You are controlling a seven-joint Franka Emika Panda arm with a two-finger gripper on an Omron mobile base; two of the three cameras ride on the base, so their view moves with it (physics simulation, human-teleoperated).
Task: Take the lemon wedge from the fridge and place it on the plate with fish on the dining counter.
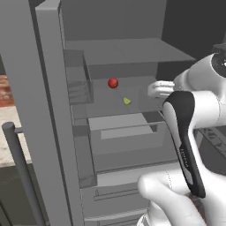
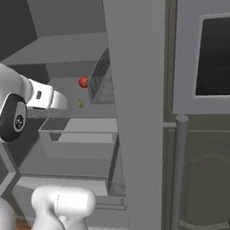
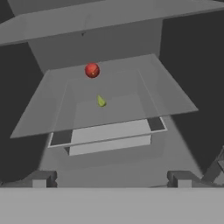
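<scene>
The fridge (image 1: 48, 110) is standing with its doors swung wide, its grey interior showing in all three views, and a long bar handle (image 2: 178, 175) is running down the edge of the right-hand door. Inside, a glass shelf (image 3: 175, 103) is spanning the compartment, with a shallow drawer (image 3: 109, 138) sitting just below its front edge. The white arm (image 1: 194, 114) is reaching in toward the shelf from the right side of the opening. The end effector (image 3: 111, 179) is hanging open in front of the shelf, its two finger tips (image 3: 41, 178) spread well apart and holding nothing. A small red round fruit (image 1: 113, 83) is resting toward the back of the shelf. The lemon wedge (image 1: 127, 101) is lying on the shelf nearer the front, near the fruit but apart from it, well ahead of the tips.
</scene>
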